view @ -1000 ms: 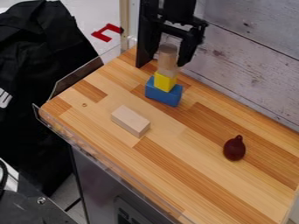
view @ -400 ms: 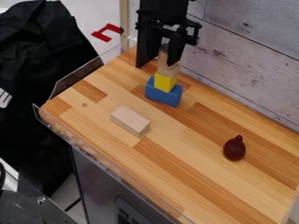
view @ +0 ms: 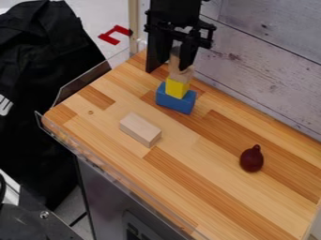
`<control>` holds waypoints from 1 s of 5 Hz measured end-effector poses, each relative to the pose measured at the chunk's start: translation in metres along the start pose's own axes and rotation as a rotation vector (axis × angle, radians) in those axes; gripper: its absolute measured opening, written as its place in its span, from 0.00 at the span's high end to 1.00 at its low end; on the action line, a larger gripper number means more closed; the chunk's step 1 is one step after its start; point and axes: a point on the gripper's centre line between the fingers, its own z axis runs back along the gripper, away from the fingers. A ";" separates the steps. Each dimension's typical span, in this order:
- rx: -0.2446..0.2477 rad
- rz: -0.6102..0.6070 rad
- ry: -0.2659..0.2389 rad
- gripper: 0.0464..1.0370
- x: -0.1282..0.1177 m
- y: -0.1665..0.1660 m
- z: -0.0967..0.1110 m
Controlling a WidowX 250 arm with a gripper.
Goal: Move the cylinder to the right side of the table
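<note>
Fingers (view: 187, 57) closer together around cylinder (view: 175, 59)

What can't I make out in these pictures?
- Part of the cylinder: camera view, behind the end effector.
- Whether the two touch: camera view, the overlap hides it.
- Part of the blue block's top: camera view, under the yellow block.
- The arm's upper end and the table's right end: camera view, cut off by its edges.

The arm (view: 175, 10) (all black) hangs in from the top, its gripper (view: 175, 64) pointing down, fingers narrowly parted.
</note>
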 end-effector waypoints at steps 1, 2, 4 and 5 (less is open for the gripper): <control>0.012 0.016 -0.053 0.55 -0.005 -0.001 0.019; 0.039 0.026 -0.089 0.55 -0.019 0.000 0.034; 0.051 0.022 -0.006 0.55 -0.068 -0.002 0.031; 0.041 0.020 0.014 0.55 -0.079 -0.005 0.020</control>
